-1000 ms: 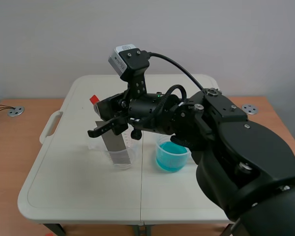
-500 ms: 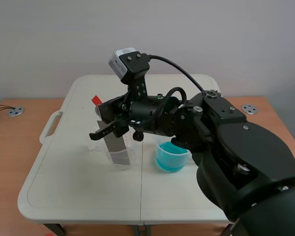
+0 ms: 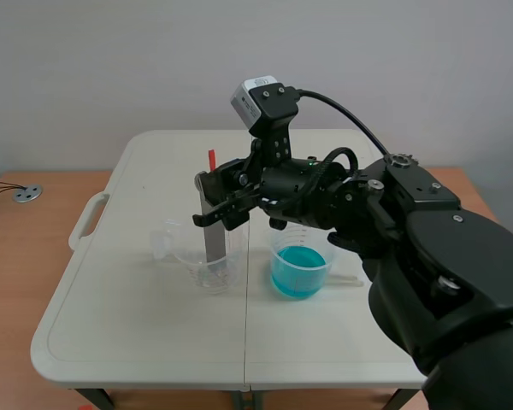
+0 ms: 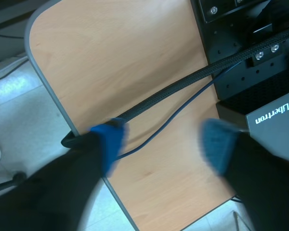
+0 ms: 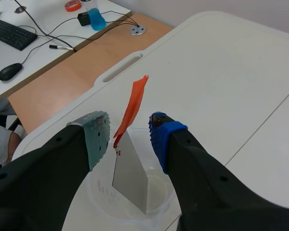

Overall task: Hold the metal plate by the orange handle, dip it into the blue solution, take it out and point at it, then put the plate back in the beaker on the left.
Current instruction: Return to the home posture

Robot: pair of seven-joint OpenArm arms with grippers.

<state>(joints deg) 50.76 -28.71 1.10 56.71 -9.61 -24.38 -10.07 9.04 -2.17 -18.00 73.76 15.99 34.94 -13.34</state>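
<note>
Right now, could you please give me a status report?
Right gripper open astride orange handle, no grip. Left gripper open, empty. Metal plate in left beaker. Path to blue solution clear.

Right claw (image 5: pixel 129 131) spread, left claw (image 4: pixel 164 142) spread
</note>
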